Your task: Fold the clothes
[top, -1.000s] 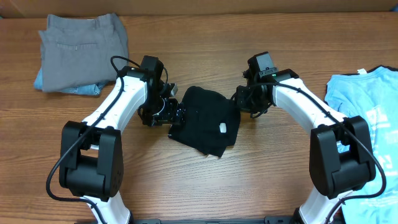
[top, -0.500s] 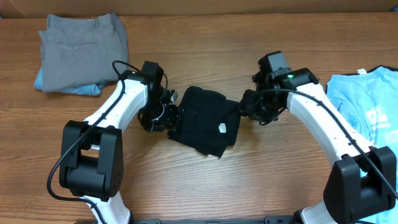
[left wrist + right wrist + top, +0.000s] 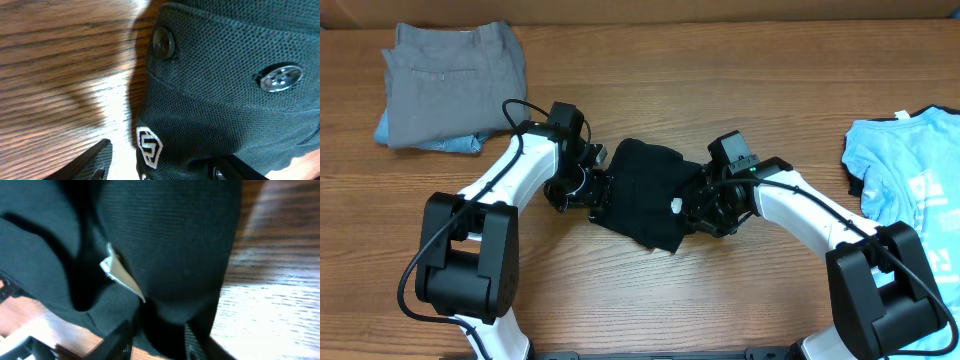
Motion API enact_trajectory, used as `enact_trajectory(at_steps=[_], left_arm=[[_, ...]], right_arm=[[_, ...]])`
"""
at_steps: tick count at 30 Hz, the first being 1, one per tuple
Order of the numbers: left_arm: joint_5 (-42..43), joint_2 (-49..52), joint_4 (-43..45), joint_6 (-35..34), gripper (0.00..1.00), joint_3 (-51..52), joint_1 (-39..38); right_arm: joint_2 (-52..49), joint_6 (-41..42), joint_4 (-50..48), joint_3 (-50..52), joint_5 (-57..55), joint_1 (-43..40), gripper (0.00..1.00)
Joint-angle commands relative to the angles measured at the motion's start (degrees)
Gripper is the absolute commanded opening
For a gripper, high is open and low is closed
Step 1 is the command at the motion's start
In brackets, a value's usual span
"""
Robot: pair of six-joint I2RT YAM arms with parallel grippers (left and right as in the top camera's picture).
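Observation:
The black shirt [image 3: 645, 195] lies folded in a small bundle at the table's middle, its white neck label [image 3: 677, 205] facing up. My left gripper [image 3: 600, 190] is at its left edge, open, with the fabric edge between the spread fingers. The left wrist view [image 3: 160, 156] shows that edge of the shirt [image 3: 225, 100] with two buttons and a small white embroidered logo. My right gripper [image 3: 703, 208] is at the bundle's lower right edge. In the right wrist view its fingers [image 3: 160, 337] are closing on a bunch of black fabric [image 3: 165, 240] below the label [image 3: 120, 275]. The light blue printed T-shirt [image 3: 910, 170] lies spread at the far right.
Folded grey trousers [image 3: 450, 70] lie at the back left on top of a light blue cloth [image 3: 430, 142]. Bare wooden table [image 3: 650, 80] surrounds the black bundle. The blue T-shirt runs off the right edge of the overhead view.
My right arm swung out to the right, then came down and left onto the bundle's lower right edge. The left gripper and the bundle have hardly moved.

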State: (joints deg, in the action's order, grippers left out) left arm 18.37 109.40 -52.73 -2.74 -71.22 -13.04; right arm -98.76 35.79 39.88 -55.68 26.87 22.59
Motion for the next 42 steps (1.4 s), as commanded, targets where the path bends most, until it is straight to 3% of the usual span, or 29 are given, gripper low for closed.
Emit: enact_trajectory(at_steps=[1,3,5,8,10,15,21,27,34,42], left_arm=[[-3.72,-0.31,-0.46,1.07,0.62,0.72,-0.04],[-3.96,-0.33,-1.05,1.09,0.62,0.72,0.00],[-3.96,-0.31,-1.73,1.09,0.70,0.72,0.00],[-3.93,-0.33,-3.76,1.09,0.87,0.24,0.02],[-3.91,-0.35,-5.09,1.22,0.91,-0.35,0.02],[-3.72,-0.35,-10.56,2.82,0.91,-4.00,0.33],[-2.97,-0.35,-15.58,4.09,0.96,-12.85,2.58],[7.82,-0.31,-10.78,7.08,1.00,-15.82,5.16],[13.68,2.82,-5.27,7.52,1.00,-14.62,5.20],[20.68,10.43,-3.34,7.50,1.00,-14.62,5.18]], right_arm=[[-0.04,5.42,-0.76,1.09,1.55,-0.11,0.30],[-0.04,5.44,-0.59,1.09,1.55,-0.11,0.21],[-0.04,6.08,-0.20,1.09,1.51,-0.11,0.11],[-0.04,6.21,0.07,1.09,1.51,-0.52,0.09],[0.07,6.14,0.48,1.07,1.49,-0.72,0.09],[0.26,4.98,2.29,0.35,1.07,-0.98,0.10],[4.22,0.96,8.94,-4.02,-6.88,-1.36,0.21],[9.38,-4.22,8.85,-10.54,-9.03,-1.33,0.36],[7.98,-3.61,2.69,-11.04,-4.31,-1.33,0.31],[-1.55,-1.05,-1.36,-10.93,-1.44,-1.33,0.29]])
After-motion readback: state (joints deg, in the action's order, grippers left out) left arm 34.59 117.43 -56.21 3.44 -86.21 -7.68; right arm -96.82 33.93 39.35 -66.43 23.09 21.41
